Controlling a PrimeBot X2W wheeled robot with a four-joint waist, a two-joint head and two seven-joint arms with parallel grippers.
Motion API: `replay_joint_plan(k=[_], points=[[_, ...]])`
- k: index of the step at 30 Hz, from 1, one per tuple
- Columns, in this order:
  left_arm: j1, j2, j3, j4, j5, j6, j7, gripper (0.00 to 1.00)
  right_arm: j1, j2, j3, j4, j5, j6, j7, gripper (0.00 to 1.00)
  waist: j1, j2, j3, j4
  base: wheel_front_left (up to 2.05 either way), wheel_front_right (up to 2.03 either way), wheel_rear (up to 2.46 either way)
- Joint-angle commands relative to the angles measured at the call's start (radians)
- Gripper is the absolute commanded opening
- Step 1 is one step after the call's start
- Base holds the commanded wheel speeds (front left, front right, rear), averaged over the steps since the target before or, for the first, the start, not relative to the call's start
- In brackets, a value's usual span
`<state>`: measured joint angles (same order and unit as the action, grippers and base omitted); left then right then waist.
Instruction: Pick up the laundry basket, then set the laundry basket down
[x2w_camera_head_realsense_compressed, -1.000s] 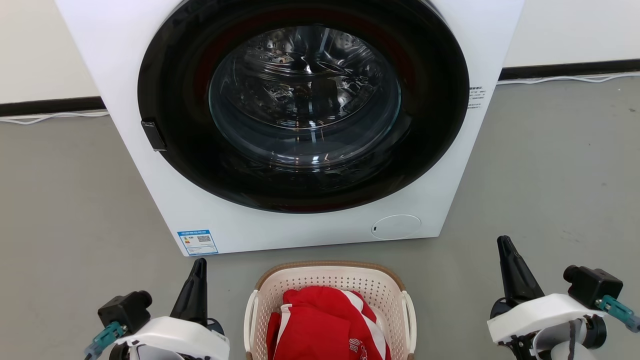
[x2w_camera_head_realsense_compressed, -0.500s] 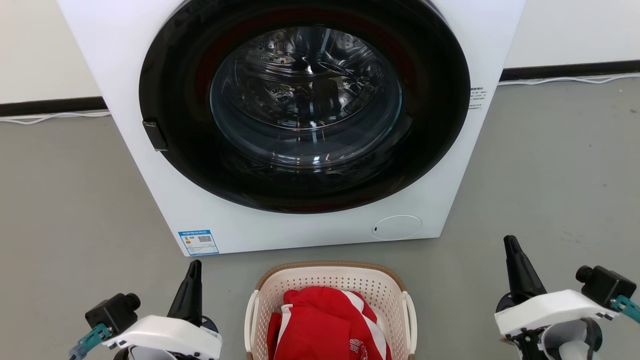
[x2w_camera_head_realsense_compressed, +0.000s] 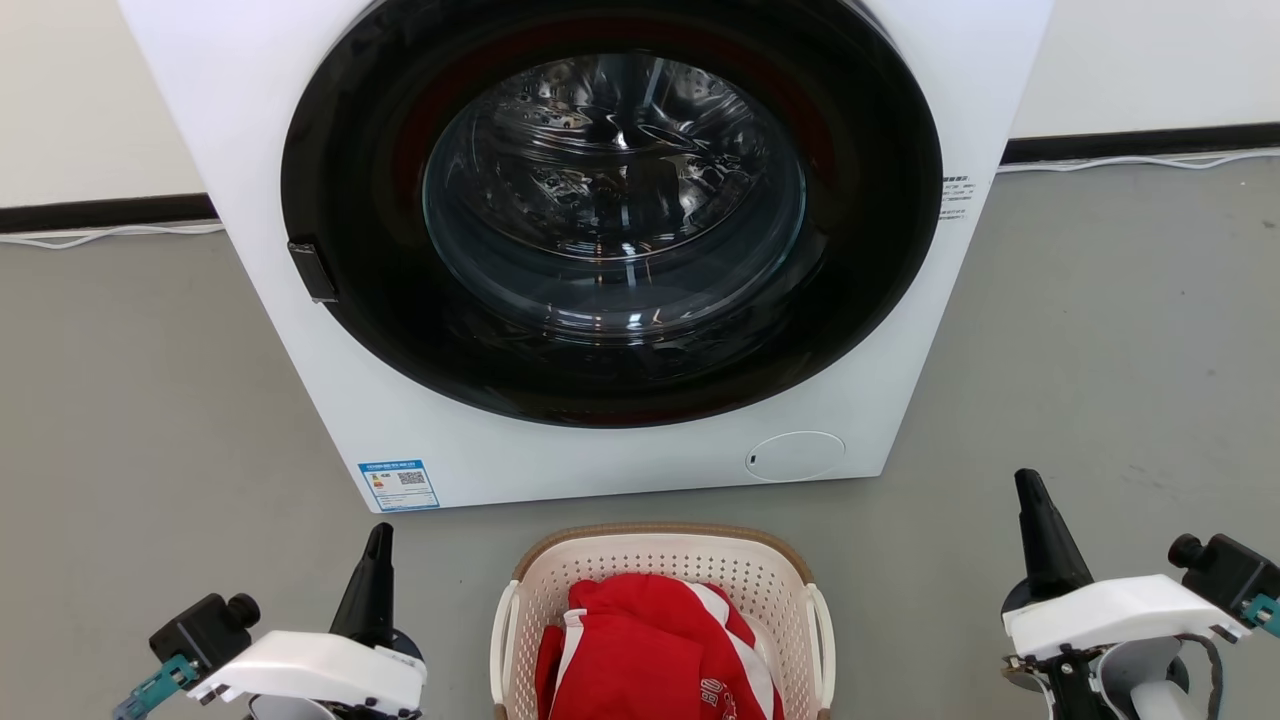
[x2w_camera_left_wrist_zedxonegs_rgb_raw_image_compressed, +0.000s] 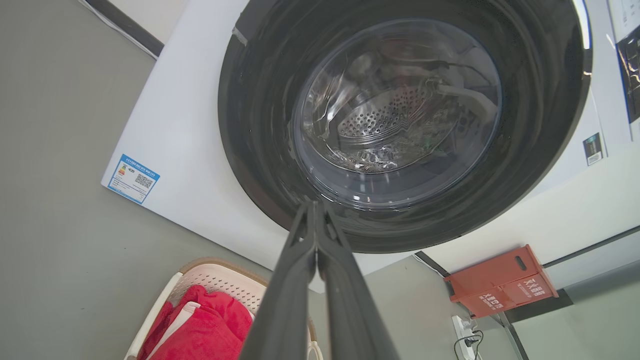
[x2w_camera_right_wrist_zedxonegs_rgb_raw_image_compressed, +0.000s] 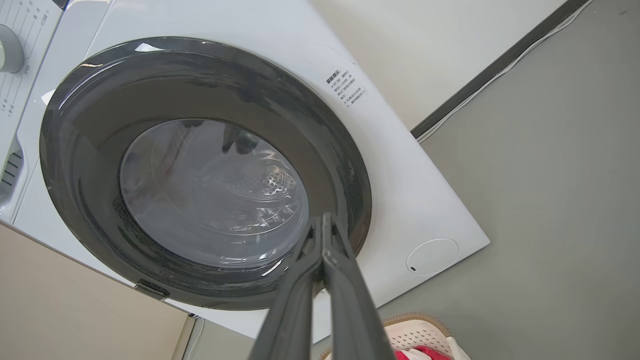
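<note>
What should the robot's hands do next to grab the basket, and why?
Probably bring both inward toward the white side handles, opening on the way: the left gripper and right gripper are shut, standing apart from the laundry basket on either side, touching nothing.

Washer, front, lower left: blue label with QR code, print too small. Right of door: black text lines, illegible. Red cloth in basket: white print, maybe "80". Red box, far right: white characters, unreadable.

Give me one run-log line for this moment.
stage: pre-grasp | laundry basket: on floor, red garment inside, unheld | left end effector: shut, left of basket, apart | right end effector: shut, right of basket, apart
</note>
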<state>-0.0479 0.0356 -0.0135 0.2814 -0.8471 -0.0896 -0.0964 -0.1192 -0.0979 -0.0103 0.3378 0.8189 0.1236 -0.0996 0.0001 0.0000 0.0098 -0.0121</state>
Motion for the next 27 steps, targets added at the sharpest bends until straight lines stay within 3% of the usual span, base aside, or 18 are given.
replay_joint_plan(k=[1,27], points=[[-0.043,0.008,0.02,-0.03,-0.023,-0.012,0.003,0.0,-0.014,-0.004,-0.001,-0.03,0.024,0.004,0.01,0.0,-0.0001,0.0,0.0,0.0,0.0,0.0,0.0],[-0.049,0.01,0.06,-0.032,-0.296,-0.022,0.079,0.0,-0.005,0.015,-0.039,-0.054,0.307,0.005,0.085,0.0,-0.0001,0.0,-0.003,0.005,0.0,0.0,0.0]])
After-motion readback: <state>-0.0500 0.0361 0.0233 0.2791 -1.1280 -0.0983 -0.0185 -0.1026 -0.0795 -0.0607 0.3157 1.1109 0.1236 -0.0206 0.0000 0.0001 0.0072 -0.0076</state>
